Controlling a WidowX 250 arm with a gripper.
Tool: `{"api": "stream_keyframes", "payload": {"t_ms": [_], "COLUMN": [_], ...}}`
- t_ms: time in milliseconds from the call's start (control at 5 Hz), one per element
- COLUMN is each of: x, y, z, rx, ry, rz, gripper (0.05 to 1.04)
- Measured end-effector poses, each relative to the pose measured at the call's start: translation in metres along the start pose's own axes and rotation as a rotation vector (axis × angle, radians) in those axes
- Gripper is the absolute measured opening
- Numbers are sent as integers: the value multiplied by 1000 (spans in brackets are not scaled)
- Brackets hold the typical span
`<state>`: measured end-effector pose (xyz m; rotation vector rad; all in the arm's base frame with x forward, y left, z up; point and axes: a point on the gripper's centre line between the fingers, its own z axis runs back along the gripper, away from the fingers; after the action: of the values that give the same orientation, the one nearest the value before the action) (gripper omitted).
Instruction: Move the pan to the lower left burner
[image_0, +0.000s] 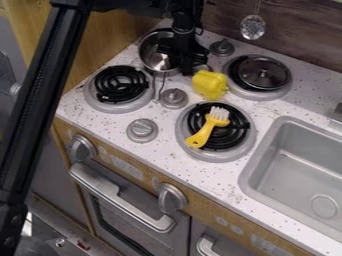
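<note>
- Pan (153, 57): far left, beyond the left burner (121, 86); the pincer (184, 59) is over it, spread or closed I cannot tell.
- Probably light, stiff, slippery metal; best held by rim or thin handle (163, 84).
- Sink (248, 172), right: round drain (324, 205) in its floor.

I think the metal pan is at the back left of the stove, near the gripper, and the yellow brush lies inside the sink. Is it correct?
Not quite: in the camera view, the yellow brush lies on the burner nearest the sink. The metal pan is indeed at the back left, near the gripper.
</note>
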<state>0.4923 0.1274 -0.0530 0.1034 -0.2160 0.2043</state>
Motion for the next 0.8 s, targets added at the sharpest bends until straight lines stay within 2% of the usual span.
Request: {"api": "stream_keyframes", "payload": {"t_ms": [200, 400, 600, 800], "x": [-2, -16, -33, -60], "y": [-3, 0, 7, 12], "z": [17, 32, 52, 52], "rx": [-4, 9, 4, 0], "ry": [-5, 30, 39, 95], "rz": [-77, -175, -235, -291], "gripper": [100, 74, 72, 72]}}
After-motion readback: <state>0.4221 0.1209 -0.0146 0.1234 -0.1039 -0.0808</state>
